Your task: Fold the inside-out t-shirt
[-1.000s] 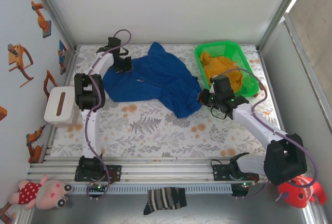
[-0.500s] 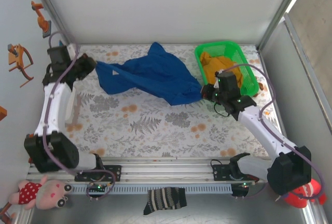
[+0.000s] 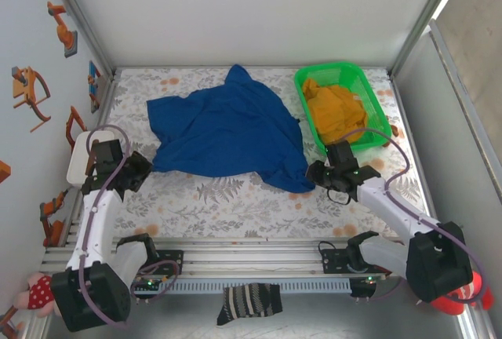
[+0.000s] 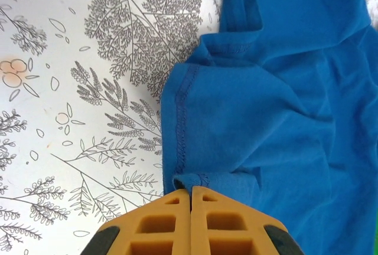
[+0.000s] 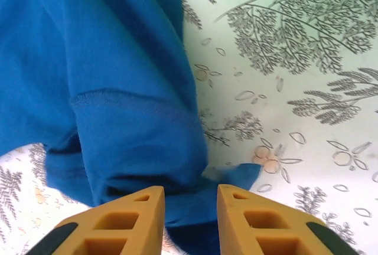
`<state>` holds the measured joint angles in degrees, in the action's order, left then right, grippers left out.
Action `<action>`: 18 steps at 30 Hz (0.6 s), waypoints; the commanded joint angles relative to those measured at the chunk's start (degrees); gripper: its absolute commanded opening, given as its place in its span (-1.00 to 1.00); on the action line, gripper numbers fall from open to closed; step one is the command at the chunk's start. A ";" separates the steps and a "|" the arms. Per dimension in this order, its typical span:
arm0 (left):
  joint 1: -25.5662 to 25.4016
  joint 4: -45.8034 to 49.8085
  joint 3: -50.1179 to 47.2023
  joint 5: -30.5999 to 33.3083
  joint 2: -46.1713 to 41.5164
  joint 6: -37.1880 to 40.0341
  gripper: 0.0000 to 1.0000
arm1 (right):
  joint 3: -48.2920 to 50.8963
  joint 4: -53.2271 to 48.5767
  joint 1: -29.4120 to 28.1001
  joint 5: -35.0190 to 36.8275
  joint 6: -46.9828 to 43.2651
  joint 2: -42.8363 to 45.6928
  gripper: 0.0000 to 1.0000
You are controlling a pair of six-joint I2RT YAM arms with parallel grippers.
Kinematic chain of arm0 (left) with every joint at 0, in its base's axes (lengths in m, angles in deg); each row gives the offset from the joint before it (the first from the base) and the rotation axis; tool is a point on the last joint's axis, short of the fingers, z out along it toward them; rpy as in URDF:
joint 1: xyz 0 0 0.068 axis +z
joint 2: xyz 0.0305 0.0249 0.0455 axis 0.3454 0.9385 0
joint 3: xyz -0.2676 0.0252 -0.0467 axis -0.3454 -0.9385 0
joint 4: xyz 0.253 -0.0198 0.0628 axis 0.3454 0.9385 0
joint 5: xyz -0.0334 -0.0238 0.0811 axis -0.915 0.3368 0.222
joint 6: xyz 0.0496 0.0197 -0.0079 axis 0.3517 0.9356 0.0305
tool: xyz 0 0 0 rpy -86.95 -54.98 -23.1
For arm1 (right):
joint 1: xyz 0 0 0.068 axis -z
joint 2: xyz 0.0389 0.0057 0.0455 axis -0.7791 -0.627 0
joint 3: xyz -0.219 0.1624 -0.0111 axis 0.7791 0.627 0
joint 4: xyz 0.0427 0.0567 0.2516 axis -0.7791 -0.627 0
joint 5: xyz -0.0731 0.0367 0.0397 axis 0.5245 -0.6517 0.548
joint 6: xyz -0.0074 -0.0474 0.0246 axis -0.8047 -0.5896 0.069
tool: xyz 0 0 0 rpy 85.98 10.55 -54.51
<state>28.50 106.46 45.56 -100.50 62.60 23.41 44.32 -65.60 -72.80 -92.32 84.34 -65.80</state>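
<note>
The inside-out t-shirt (image 3: 227,129), royal blue, lies spread across the middle of the flowered table. My left gripper (image 3: 143,168) is at its near-left corner. In the left wrist view that gripper (image 4: 191,189) is shut on a fold of the stitched hem, and the inside-out t-shirt (image 4: 271,95) stretches away to the right. My right gripper (image 3: 313,173) sits at the shirt's near-right corner. In the right wrist view the right gripper (image 5: 189,195) is open, with the inside-out t-shirt (image 5: 118,90) bunched on the table between and ahead of its fingers.
A green basket (image 3: 333,67) at the back right holds a mustard-yellow garment (image 3: 333,111). A white box (image 3: 78,160) stands at the left edge beside the left arm. A striped sock (image 3: 249,302) hangs off the front rail. Bare table (image 3: 235,198) lies in front of the shirt.
The left gripper has pulled the shirt's left corner from the far left toward the near edge, spreading the cloth flat. The right gripper has also moved nearer with the right corner.
</note>
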 commanded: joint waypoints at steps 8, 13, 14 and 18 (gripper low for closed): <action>0.24 3.29 2.23 1.44 -0.82 0.72 -1.00 | -11.85 -10.51 -9.66 11.54 -3.72 -5.80 -0.06; 0.24 3.16 2.27 1.09 -0.05 1.11 -1.00 | -18.34 -10.97 -15.94 15.53 -5.52 -13.60 -0.03; 0.28 3.27 2.46 1.13 -0.02 1.28 -1.00 | -19.60 -10.54 -16.72 15.33 -5.55 -15.18 -0.03; 0.14 3.35 2.76 1.00 0.28 1.38 -1.00 | -23.32 -8.72 -18.81 14.28 -4.48 -20.70 -0.02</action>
<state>28.50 108.34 46.24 -99.58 62.71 23.69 23.42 -74.34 -90.59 -79.92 80.06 -84.27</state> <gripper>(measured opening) 0.042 0.488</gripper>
